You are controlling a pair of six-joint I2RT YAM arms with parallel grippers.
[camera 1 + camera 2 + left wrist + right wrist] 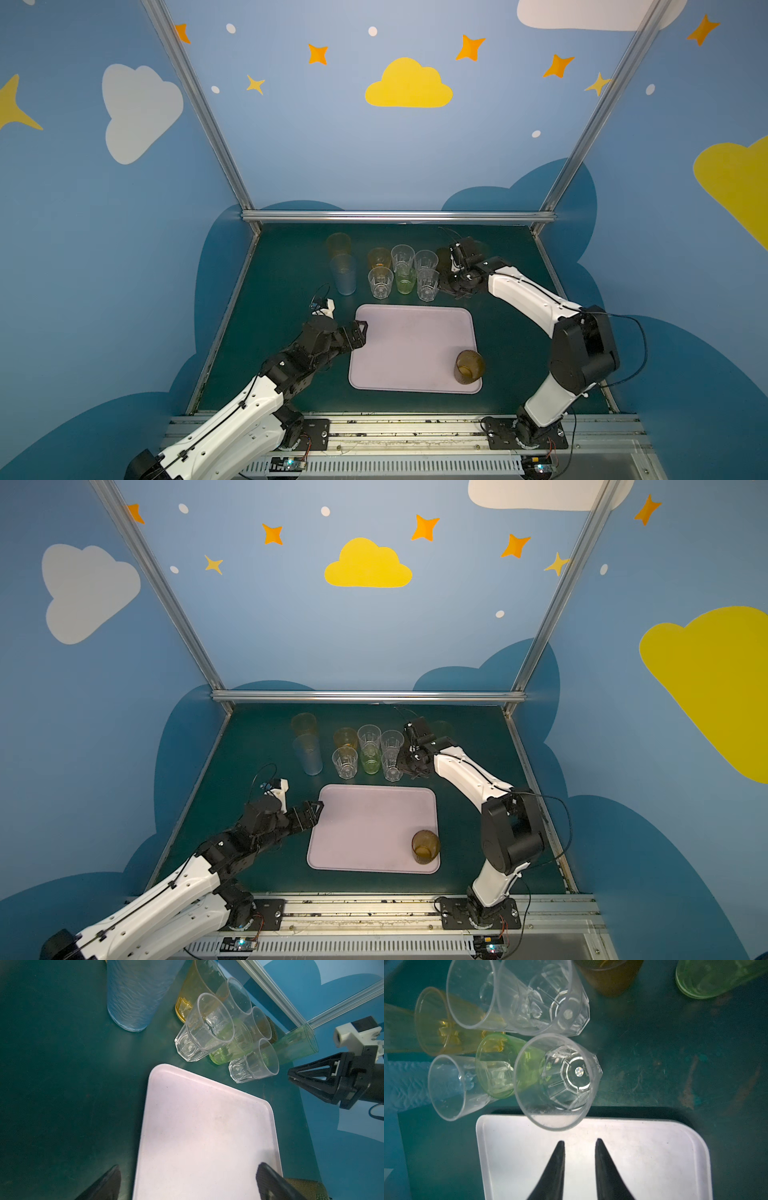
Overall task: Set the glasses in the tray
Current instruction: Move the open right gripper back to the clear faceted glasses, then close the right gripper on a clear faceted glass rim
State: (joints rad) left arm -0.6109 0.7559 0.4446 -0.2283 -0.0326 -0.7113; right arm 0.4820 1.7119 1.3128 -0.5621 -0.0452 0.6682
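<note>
Since the next pick, as we judged it, turned on the right hand (579, 1141), we looked first at what lay before it. This was the clear faceted tumbler (556, 1082) at the right end of the near row. It sat just past the fingertips in the right wrist view and just to the hand's left in both top views.

It stood upright on the green surface (274, 324), its long axis vertical and its mouth up. It was close against the green tumbler (500, 1066) beside it; whether the two touched we could not tell.

The right hand's fingers stood only a narrow gap apart, with nothing between them. That gap looked narrower than the tumbler, so we judged they would need to spread before closing around it.

The left hand (189, 1165) hung wide open and empty at the far left corner of the lilac tray (407, 349). It was well apart from that tumbler, so the right arm was the nearer.

The other glasses were grouped on the surface just beyond the tray's far edge, with the tall blue tumbler (344, 274) at their left. One brown tumbler (469, 368) stood upright in the tray's near right corner.
</note>
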